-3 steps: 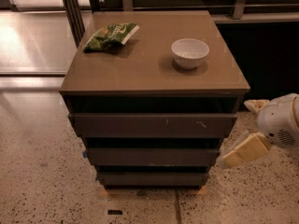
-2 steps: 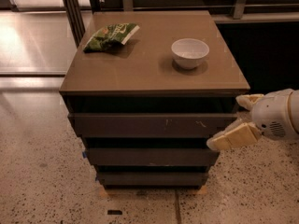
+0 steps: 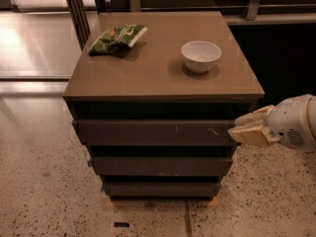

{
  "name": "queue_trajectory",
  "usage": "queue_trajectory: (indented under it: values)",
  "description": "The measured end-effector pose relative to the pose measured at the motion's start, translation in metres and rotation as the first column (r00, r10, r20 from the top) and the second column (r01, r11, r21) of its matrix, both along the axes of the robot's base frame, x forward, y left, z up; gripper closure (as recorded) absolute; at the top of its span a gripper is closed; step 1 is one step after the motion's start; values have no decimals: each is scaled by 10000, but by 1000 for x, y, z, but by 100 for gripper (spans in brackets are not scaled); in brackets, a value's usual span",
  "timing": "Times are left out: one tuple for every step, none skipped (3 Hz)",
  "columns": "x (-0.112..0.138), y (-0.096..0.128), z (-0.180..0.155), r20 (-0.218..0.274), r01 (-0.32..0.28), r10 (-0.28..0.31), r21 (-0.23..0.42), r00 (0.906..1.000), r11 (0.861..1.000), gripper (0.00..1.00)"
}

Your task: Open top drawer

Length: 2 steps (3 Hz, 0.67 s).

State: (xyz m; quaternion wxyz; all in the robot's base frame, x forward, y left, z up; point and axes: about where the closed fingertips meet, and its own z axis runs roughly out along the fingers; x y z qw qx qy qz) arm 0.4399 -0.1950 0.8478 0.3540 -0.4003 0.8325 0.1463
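Cabinet fills the view. The top drawer is its uppermost front, directly under the cabinet top, and I judge it not yet drawn out. Gripper sits at the cabinet's right edge, level with that front, fingers slightly apart and empty. No handle: I hook the front's right end, then pull straight out, slowly.

Dim, warm light fell from above, and the floor at back left glared pale. The bowl and bag cast soft shadows on the worktop. The claw, at the right end of the top drawer, shone bright.
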Motion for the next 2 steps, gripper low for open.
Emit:
queue_trajectory:
  values:
    - [0,0,0,0,0,0,0,10000,10000,85]
    - [10,-1,-11,435,380,-399,428,9983,9984,100]
